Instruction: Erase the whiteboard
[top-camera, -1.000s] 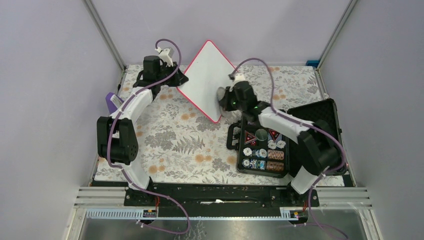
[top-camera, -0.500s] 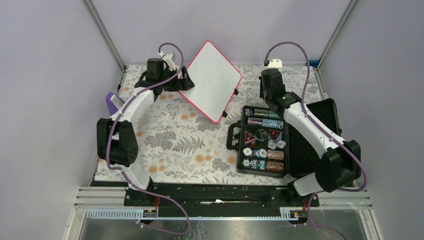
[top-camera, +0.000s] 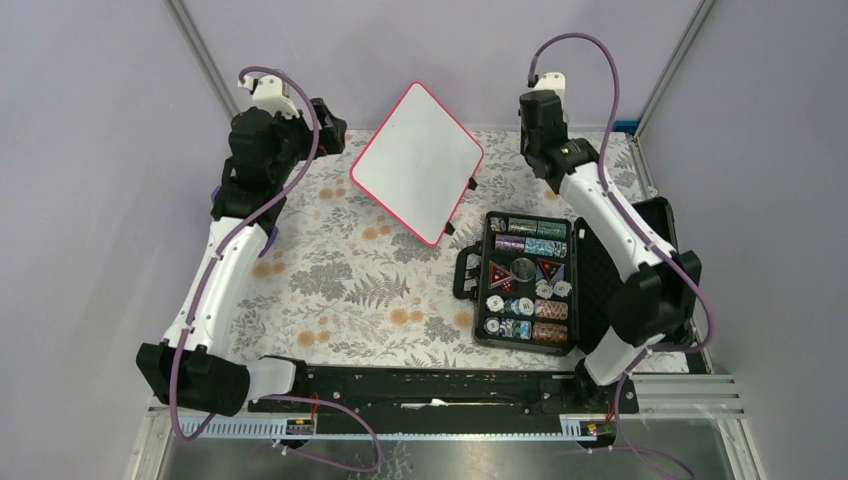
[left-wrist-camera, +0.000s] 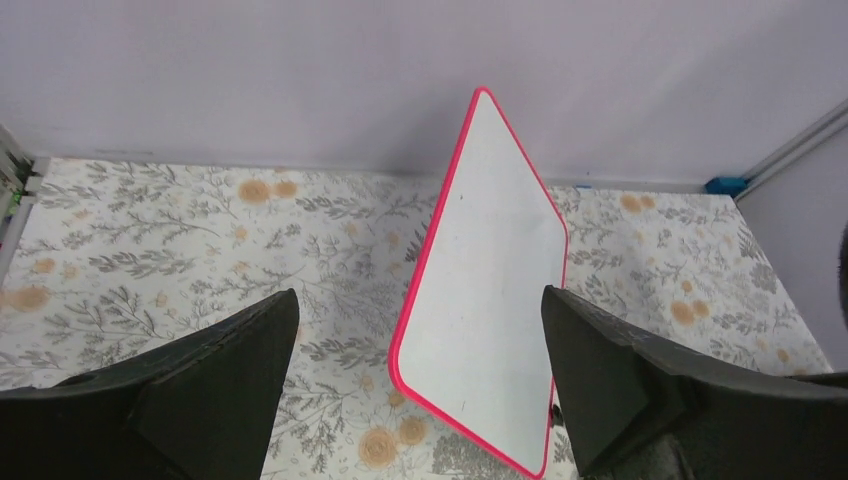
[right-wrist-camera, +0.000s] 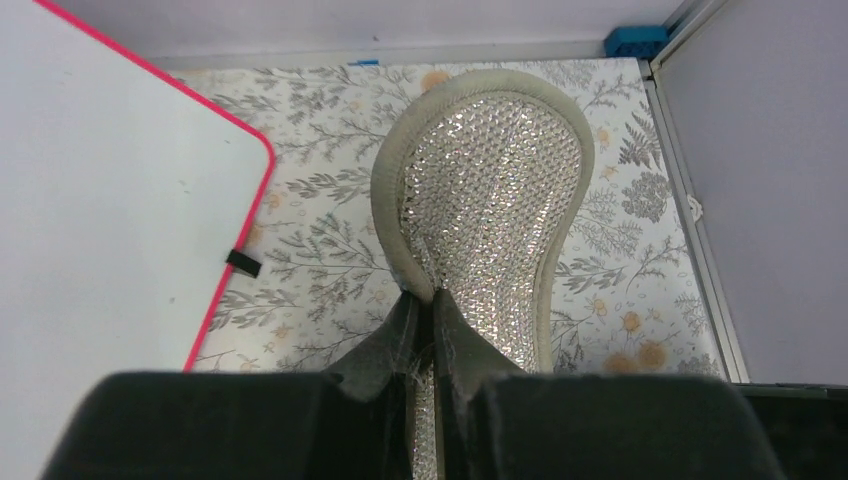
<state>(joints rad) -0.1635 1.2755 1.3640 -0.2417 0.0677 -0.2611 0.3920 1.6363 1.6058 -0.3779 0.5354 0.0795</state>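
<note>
- board (top-camera: 417, 160) stands tilted at the back middle of the worktop (top-camera: 340, 270), one corner uppermost, white face towards the arms — no writing that I can make out
- right jaws closed on a glittery pad (right-wrist-camera: 490, 190); the board's right edge lies just to their left, apart from the pad
- left jaws wide open, holding nothing; board straight ahead of them, not touching
- right arm looks the nearer — a wipe would go leftward onto the face
</note>
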